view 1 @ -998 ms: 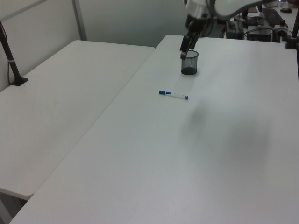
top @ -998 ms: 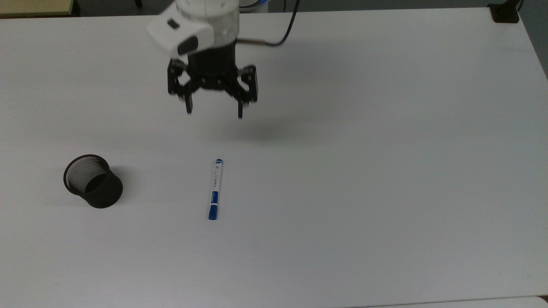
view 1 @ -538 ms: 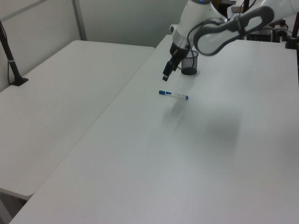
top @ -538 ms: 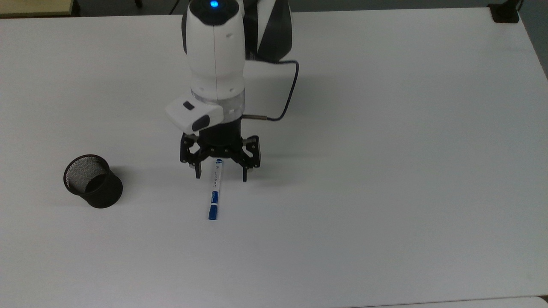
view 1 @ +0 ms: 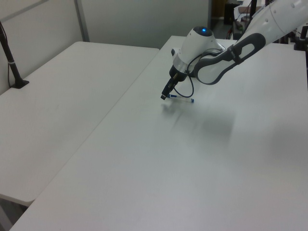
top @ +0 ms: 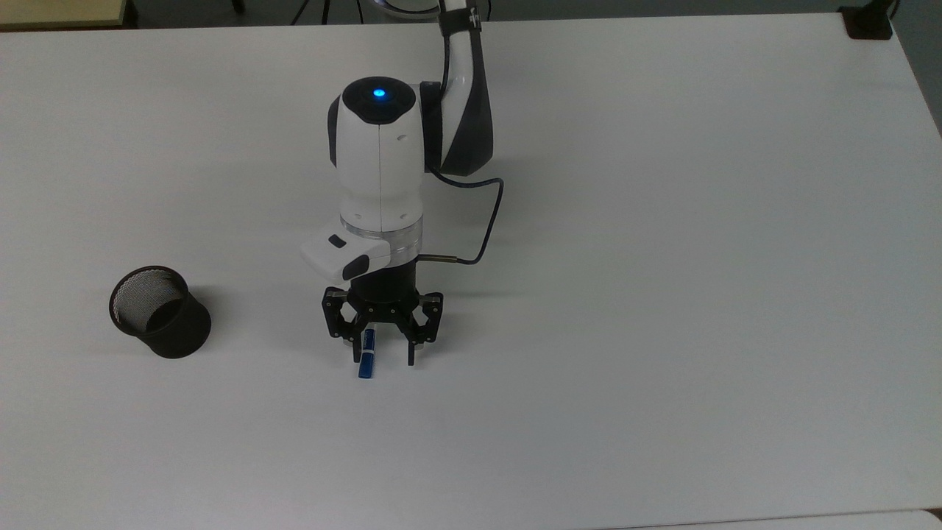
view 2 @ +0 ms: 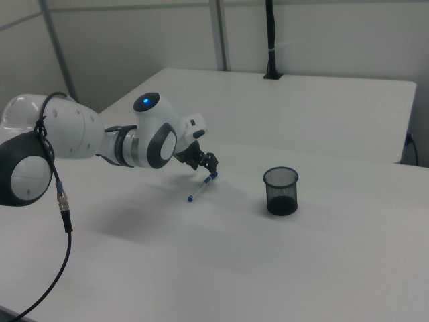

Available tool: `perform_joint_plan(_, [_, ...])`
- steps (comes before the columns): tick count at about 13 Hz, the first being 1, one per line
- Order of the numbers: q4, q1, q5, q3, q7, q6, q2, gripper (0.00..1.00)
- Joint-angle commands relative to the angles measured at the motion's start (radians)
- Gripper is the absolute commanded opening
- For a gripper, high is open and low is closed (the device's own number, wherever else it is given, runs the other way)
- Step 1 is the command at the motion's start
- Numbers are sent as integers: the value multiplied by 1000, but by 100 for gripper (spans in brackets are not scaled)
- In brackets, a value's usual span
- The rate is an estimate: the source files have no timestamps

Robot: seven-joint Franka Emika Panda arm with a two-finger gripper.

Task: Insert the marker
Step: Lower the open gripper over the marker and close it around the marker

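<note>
While my hand [top: 379,358] sits low w/ fingers spread either side of the marker [top: 366,363] lying on the counter [top: 662,294], black mesh cup [top: 158,311] stands well apart, nothing btwn them.

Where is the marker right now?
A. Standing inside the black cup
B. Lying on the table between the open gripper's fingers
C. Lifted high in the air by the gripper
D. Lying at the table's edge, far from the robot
B: the marker lies flat on the table, with the open gripper straddling it, apart from the cup.
</note>
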Motion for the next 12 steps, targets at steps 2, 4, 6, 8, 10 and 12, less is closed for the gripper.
perform_joint_plan(2, [11,-13,-51,-12,6,11,23,65])
perform_joint_plan(4, [12,-10,-62,-12,10,12,43,44])
perform_joint_plan(6, [12,-12,-62,-12,10,12,43,24])
perform_joint_plan(8, [37,-15,-58,-12,12,11,40,12])
perform_joint_plan(10, [46,-33,-50,-13,15,9,9,12])
perform_joint_plan(12, [40,-39,-50,-27,55,8,-63,12])
